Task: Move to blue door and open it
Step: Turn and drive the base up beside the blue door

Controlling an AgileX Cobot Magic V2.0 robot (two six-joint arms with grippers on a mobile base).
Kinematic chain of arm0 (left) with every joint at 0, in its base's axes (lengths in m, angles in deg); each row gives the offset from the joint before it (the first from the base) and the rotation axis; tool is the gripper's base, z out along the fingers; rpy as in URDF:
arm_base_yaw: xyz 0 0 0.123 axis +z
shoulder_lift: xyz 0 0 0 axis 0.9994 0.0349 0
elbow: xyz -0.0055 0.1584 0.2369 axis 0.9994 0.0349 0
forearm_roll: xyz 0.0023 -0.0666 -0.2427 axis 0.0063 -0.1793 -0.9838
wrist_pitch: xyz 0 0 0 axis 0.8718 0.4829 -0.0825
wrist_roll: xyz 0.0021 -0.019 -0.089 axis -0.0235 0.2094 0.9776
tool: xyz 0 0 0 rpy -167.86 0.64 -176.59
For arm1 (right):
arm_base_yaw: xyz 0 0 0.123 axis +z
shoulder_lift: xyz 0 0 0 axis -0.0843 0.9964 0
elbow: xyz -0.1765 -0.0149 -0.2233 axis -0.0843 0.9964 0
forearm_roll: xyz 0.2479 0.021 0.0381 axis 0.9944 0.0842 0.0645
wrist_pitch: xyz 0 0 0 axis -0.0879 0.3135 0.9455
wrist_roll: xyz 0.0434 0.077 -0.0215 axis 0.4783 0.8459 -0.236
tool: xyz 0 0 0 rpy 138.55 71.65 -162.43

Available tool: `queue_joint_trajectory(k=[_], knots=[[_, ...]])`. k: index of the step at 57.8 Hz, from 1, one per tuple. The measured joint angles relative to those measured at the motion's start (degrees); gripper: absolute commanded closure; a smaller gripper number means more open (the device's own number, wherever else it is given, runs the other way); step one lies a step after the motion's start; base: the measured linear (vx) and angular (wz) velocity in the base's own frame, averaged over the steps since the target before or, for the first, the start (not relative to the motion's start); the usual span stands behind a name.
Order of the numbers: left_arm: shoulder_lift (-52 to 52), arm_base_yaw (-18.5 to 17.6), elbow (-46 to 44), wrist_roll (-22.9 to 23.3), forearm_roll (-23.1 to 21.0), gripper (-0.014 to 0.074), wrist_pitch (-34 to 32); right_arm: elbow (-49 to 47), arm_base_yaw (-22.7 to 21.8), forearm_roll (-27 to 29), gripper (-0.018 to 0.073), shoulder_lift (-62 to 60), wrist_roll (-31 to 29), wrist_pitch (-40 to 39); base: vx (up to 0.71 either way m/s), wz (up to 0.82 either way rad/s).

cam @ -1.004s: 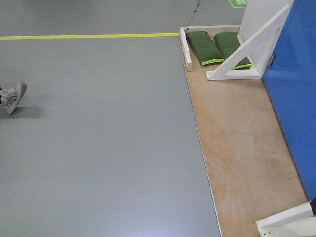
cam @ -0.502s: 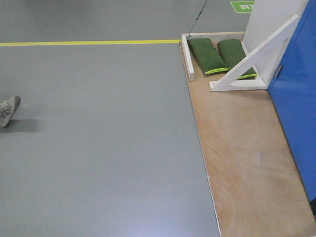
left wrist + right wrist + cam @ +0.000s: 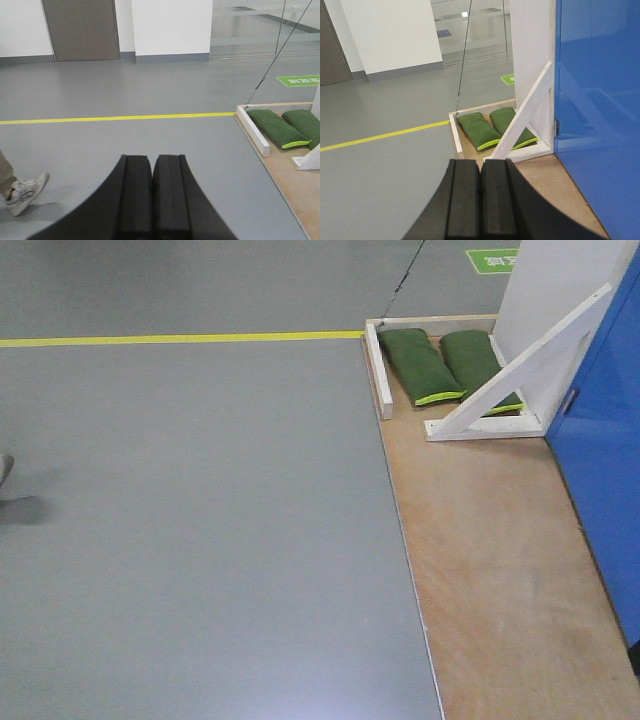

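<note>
Your left gripper (image 3: 152,165) has its two black fingers pressed flat together with nothing between them, and it hangs over the grey floor (image 3: 150,95). Your right gripper (image 3: 480,170) looks the same: fingers tight against each other, holding nothing.

You'll find the blue door (image 3: 605,460) standing along the right edge of the plywood platform (image 3: 480,540), glossy and upright. In the right wrist view the blue door (image 3: 600,100) fills the right side, to the right of the gripper. At the door's far end a white panel (image 3: 555,290) stands upright, with a white brace (image 3: 525,355) slanting from it down to the platform.

Two green sandbags (image 3: 420,365) lie side by side at the platform's far edge, just behind the foot of the brace, with a low white rail (image 3: 380,370) along the left edge there.

A yellow line (image 3: 180,338) crosses the floor and ends at the platform's far left corner. In the left wrist view a shoe (image 3: 24,192) rests on the floor, left of your gripper.
</note>
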Motion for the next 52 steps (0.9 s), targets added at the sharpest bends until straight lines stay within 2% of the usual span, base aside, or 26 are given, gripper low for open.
queue_joint_trajectory(k=[52], knots=[[0.00,0.00,0.00,0.00,0.00,0.0524,0.00,0.00,0.00,0.00,0.0551,0.00,0.00,0.00,0.05,0.00]])
